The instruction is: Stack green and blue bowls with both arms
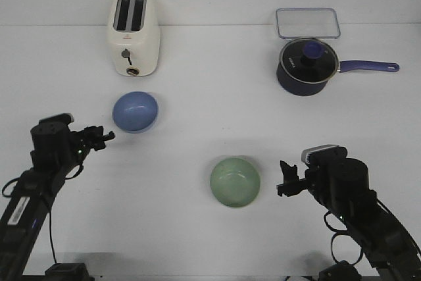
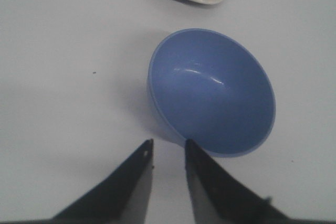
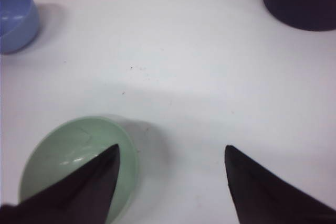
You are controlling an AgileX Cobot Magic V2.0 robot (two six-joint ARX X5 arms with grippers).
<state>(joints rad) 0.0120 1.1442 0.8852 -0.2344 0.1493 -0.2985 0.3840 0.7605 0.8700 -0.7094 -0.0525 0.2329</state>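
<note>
Two bowls: periwinkle blue matte round bowl (image 1: 135, 111) left of centre, just in front of toaster; pale sage green matte round bowl (image 1: 235, 181) nearer, right of centre, upright; well apart
Left gripper (image 1: 104, 137): just left of blue bowl, fingers narrowly parted, holding nothing; in wrist view tips sit at bowl's outer wall, contact unclear
Right gripper (image 1: 287, 178): just right of green bowl, fingers spread wide, holding nothing; one finger overlaps bowl rim in wrist view
Writing: pale lettering on saucepan lid, too small to read
Others: cream two-slot toaster (image 1: 133, 33) far left; dark navy lidded saucepan (image 1: 304, 66) far right, handle pointing right; clear rectangular lidded container (image 1: 307, 23) behind it
Surface: white table (image 1: 197, 103)
</note>
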